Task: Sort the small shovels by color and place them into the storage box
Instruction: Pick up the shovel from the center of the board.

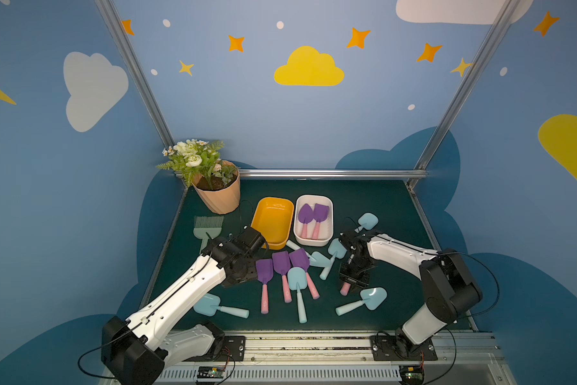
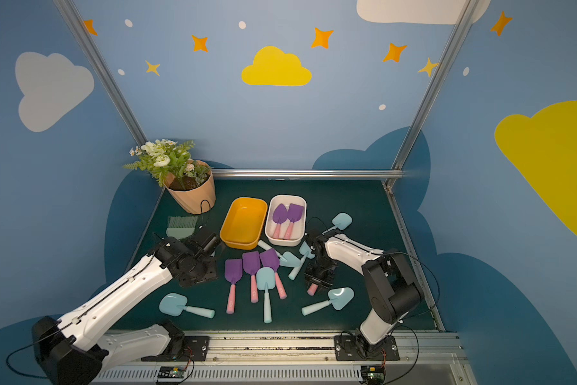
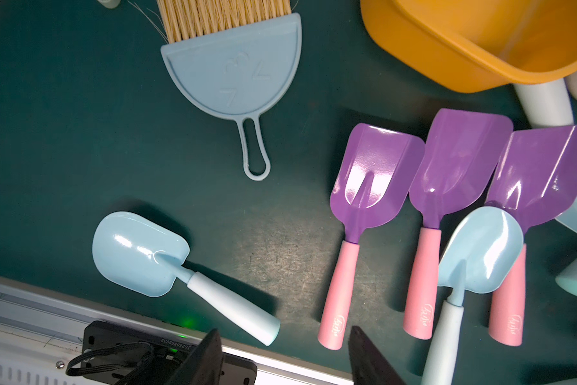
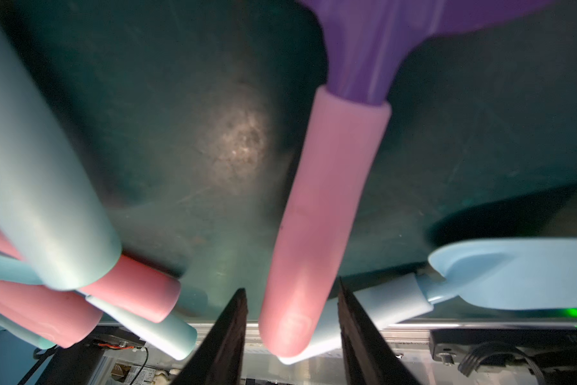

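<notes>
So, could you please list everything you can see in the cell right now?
purple shovels: 6, pink handles; two in the white box, three side by side in the middle, one at the right end effector.
blue shovels: 6, mint handles; loose on the mat.
yellow box: 1, empty, mid-mat.
white box: 1, right of the yellow box.
pot: 1, peach, flowers in it, far-left corner.
brush: 1, grey-green, near the pot.
mat: 1, dark green.
left end effector: 1, black, open, empty.
right end effector: 1, black, open around a pink handle.
</notes>
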You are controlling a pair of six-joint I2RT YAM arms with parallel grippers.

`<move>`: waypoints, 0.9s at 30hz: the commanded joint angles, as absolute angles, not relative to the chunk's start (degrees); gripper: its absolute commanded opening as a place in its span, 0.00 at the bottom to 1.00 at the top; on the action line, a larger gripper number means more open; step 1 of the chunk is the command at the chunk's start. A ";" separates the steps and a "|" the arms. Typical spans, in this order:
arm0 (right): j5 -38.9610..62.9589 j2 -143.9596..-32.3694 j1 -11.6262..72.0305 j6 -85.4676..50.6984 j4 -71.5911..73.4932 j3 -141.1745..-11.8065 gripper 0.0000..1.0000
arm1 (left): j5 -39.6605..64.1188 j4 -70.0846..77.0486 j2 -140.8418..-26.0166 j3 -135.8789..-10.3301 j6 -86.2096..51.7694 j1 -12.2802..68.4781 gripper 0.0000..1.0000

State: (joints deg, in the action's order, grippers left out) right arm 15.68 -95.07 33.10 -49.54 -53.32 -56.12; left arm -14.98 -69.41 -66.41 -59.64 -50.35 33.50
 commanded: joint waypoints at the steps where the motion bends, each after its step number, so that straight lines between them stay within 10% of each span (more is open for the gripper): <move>1: 15.22 -95.98 33.39 -50.49 -52.80 -55.51 0.40 | -14.89 -69.52 -66.52 -59.15 -48.97 33.05 0.53; 13: 12.89 -94.29 33.40 -49.42 -54.50 -55.97 0.11 | -15.19 -70.74 -64.12 -59.28 -48.34 32.43 0.53; 27: 5.55 -83.69 34.28 -47.74 -66.00 -58.55 0.04 | -15.16 -72.76 -60.85 -59.36 -49.95 32.43 0.53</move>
